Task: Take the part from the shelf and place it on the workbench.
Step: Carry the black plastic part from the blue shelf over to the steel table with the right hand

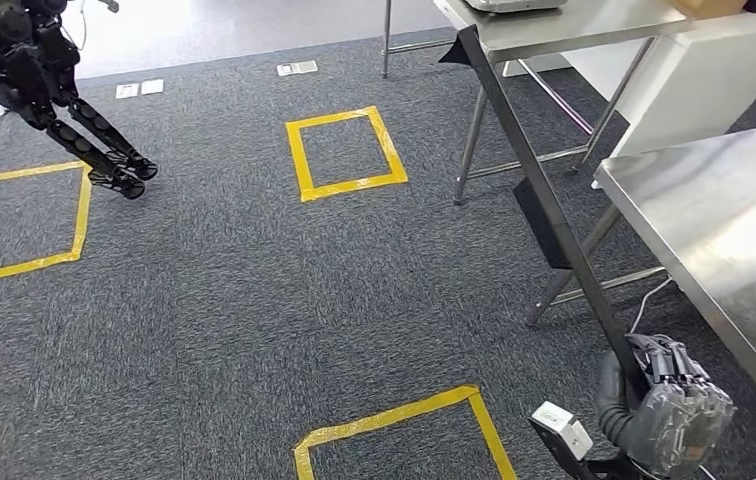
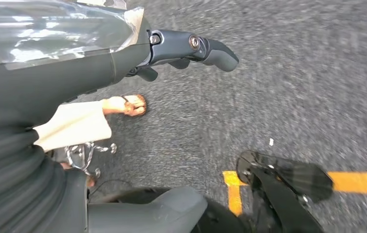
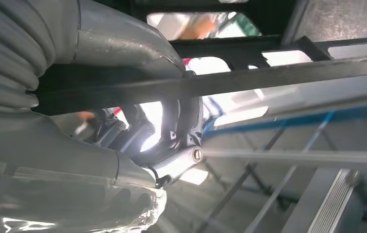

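The part is a long black bar with a small black box fixed midway. My right hand grips it near one end at the lower right of the head view, and the bar slants up toward the far table. In the right wrist view the bar crosses the right hand, whose fingers curl around it. The steel workbench stands just right of the bar. My left hand hangs over the carpet with fingers stretched out, holding nothing.
A second steel table stands at the back, its legs close behind the bar. Yellow tape squares mark the grey carpet. Another dark robot stands far left. A person's sandalled foot is near my left side.
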Motion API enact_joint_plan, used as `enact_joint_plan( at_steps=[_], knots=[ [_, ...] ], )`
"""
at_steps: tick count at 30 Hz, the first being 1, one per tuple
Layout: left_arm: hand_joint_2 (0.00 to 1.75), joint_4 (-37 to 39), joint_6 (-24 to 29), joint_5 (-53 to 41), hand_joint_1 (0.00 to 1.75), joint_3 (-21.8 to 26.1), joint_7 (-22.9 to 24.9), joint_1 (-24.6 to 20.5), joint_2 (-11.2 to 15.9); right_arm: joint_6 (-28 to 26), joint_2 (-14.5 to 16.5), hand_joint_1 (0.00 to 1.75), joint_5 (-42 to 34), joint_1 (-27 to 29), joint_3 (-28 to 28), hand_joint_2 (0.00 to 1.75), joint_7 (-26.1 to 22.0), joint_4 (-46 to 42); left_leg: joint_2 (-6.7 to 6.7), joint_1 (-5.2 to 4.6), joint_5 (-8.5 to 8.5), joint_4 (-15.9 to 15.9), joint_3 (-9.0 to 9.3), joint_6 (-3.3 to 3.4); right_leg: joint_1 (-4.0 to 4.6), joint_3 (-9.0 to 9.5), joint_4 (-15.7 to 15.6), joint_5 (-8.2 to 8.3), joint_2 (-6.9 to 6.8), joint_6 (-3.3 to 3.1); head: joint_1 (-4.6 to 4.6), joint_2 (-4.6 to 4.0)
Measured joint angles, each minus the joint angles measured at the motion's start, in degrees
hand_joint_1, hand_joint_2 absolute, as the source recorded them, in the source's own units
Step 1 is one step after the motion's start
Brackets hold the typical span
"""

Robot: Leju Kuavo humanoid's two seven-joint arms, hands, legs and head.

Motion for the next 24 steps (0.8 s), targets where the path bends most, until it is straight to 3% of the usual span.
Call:
enact_joint_plan(
  at_steps=[1,2,4,6,8,10,11,12,13,15,17,19,21,23,24],
  knots=[
    [1.75,0.00,-0.16,-0.05,0.00,-0.01,-0.22,0.00,0.10,0.01,0.01,1.75,-0.14,-0.03,-0.50,1.75,-0.28,-0.54,0.60,-0.21,-0.22,0.01,0.26,-0.41,0.18,0.94,-1.72,0.44,-0.79,-0.24,-0.07,0.00],
    [1.75,0.00,-0.28,-0.09,0.00,-0.01,-0.37,-0.01,0.19,0.01,0.01,1.75,-0.23,-0.05,-1.01,1.75,-0.48,-1.01,1.23,-0.37,-0.38,-0.02,0.48,-0.74,0.47,1.14,-2.22,0.53,-0.71,-0.60,-0.12,0.00],
    [1.75,-0.01,-0.35,-0.11,0.00,-0.02,-0.50,-0.12,0.31,0.01,0.00,1.75,-0.25,0.09,-1.88,1.75,-0.62,-1.76,1.80,-0.12,-0.76,0.08,0.86,-1.34,0.17,0.88,-2.18,0.74,0.90,-1.35,-0.54,0.00],
    [1.75,-0.01,-0.38,-0.16,0.00,-0.02,-0.49,-0.12,0.37,0.01,-0.12,1.75,-0.15,0.07,-2.54,1.75,-0.74,-2.46,-0.52,0.27,-2.79,2.55,0.01,-1.80,-0.28,0.80,-2.27,0.96,2.31,-2.22,-0.72,0.00],
    [1.75,0.00,-0.29,-0.22,0.00,-0.01,-0.22,0.01,0.41,0.00,-0.50,1.75,0.08,-0.27,-2.94,1.75,-0.83,-2.87,-3.66,0.33,-6.52,8.99,-2.92,-1.80,-0.10,0.70,-2.30,1.08,3.54,-3.13,-0.85,0.00],
    [1.75,0.01,-0.16,-0.34,0.00,0.02,0.34,0.07,0.47,0.00,-1.17,1.75,0.92,-0.67,-3.43,1.75,-0.48,-2.91,-4.70,0.31,-8.77,15.16,-6.03,-1.65,0.28,0.62,-2.28,1.15,4.95,-3.59,-0.89,0.00],
    [1.75,0.01,-0.16,-0.48,0.00,0.04,0.59,0.09,0.51,0.01,-1.59,1.75,1.64,-0.82,-3.70,1.75,0.04,-2.91,-4.86,0.35,-8.35,15.90,-6.52,-1.60,0.37,0.63,-2.24,1.18,5.75,-3.64,-0.90,0.01],
    [1.75,0.01,-0.21,-0.62,0.00,0.07,0.75,0.11,0.57,0.01,-2.09,1.75,2.55,-0.93,-3.94,1.75,0.88,-2.91,-5.04,0.43,-6.83,14.48,-5.99,-1.54,0.36,0.67,-2.18,1.19,6.56,-3.62,-0.91,0.01],
    [1.75,0.01,-0.35,-0.75,0.00,0.11,0.83,0.12,0.63,0.01,-2.63,1.75,3.48,-1.01,-4.13,1.75,1.93,-2.91,-5.55,0.59,-4.75,11.47,-4.68,-1.49,0.32,0.71,-2.09,1.19,7.35,-3.59,-0.92,0.01],
    [1.75,0.01,-0.91,-0.94,0.00,0.23,0.65,0.15,0.82,0.01,-3.85,1.75,5.30,-1.10,-4.35,1.75,4.52,-2.99,-8.22,1.04,-1.71,5.09,-1.94,-1.45,0.46,0.45,-1.68,1.15,8.72,-3.39,-0.93,0.00],
    [1.75,0.01,-1.73,-1.16,0.00,0.38,0.07,0.17,1.05,0.01,-5.29,1.75,6.62,-1.05,-4.52,1.75,7.15,-3.10,-9.85,0.94,-1.18,2.52,-0.95,-1.31,0.63,-0.16,-1.37,1.30,9.82,-2.74,-0.89,0.00],
    [1.75,0.01,-2.55,-1.44,0.00,0.57,-0.68,0.13,1.22,-0.01,-6.72,1.75,7.33,-0.76,-4.97,1.75,9.01,-3.22,-8.71,0.45,-0.94,2.11,-0.85,-0.63,0.62,-0.83,-1.34,1.61,10.63,-1.83,-0.88,0.00],
    [1.75,0.01,-3.27,-1.79,0.00,0.74,-1.28,0.16,1.35,-0.02,-7.91,1.75,7.77,-0.46,-5.85,1.75,9.91,-3.39,-7.23,0.23,-0.50,1.60,-0.73,0.27,0.69,-2.08,0.41,0.81,8.60,-1.44,-0.73,0.00],
    [1.75,0.01,-3.84,-2.08,0.00,0.80,-1.63,0.23,1.54,-0.01,-8.82,1.75,8.33,-0.34,-6.82,1.75,10.36,-3.50,-5.52,0.00,-0.37,1.39,-0.71,0.84,0.73,-4.95,6.23,-1.90,5.47,-1.70,-0.45,0.00],
    [1.75,0.01,-4.06,-2.13,0.00,0.82,-1.72,0.24,1.64,-0.01,-9.14,1.75,8.57,-0.30,-7.27,1.75,10.49,-3.51,-4.59,-0.13,-0.42,1.40,-0.74,1.01,0.72,-6.63,9.86,-3.35,4.82,-1.78,-0.34,0.00]
  ],
)
